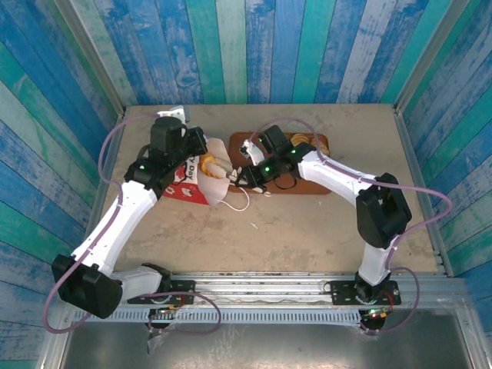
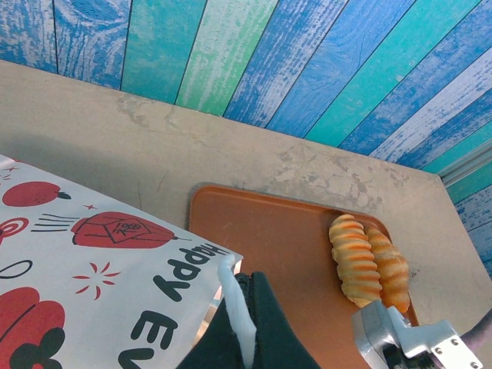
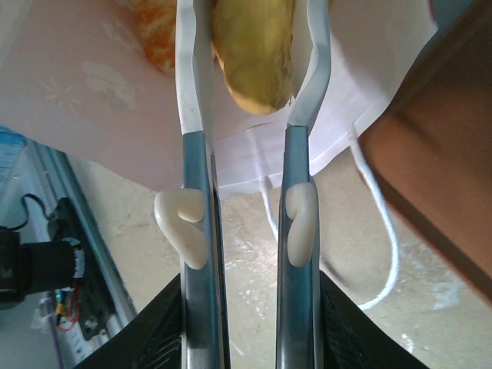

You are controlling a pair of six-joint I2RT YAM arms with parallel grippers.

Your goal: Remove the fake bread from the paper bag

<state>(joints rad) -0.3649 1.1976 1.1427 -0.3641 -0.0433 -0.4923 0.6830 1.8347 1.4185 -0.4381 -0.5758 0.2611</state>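
The paper bag [image 1: 188, 183], white with red prints, lies on its side at the left of the table, mouth facing right. My left gripper [image 2: 244, 307] is shut on a white strip at the bag's mouth rim [image 2: 234, 296]. At the bag's mouth, my right gripper [image 3: 254, 46] is part open around a yellow-brown piece of fake bread [image 3: 254, 58], and both fingers [image 3: 192, 115] touch its sides. One end of this bread is orange. Two ridged croissants [image 2: 357, 257] rest on the brown tray [image 2: 277, 246].
The flat brown tray [image 1: 317, 187] sits just right of the bag, under my right arm. A white loop handle [image 3: 377, 231] trails on the table. Blue plank walls close in the table at the back and both sides.
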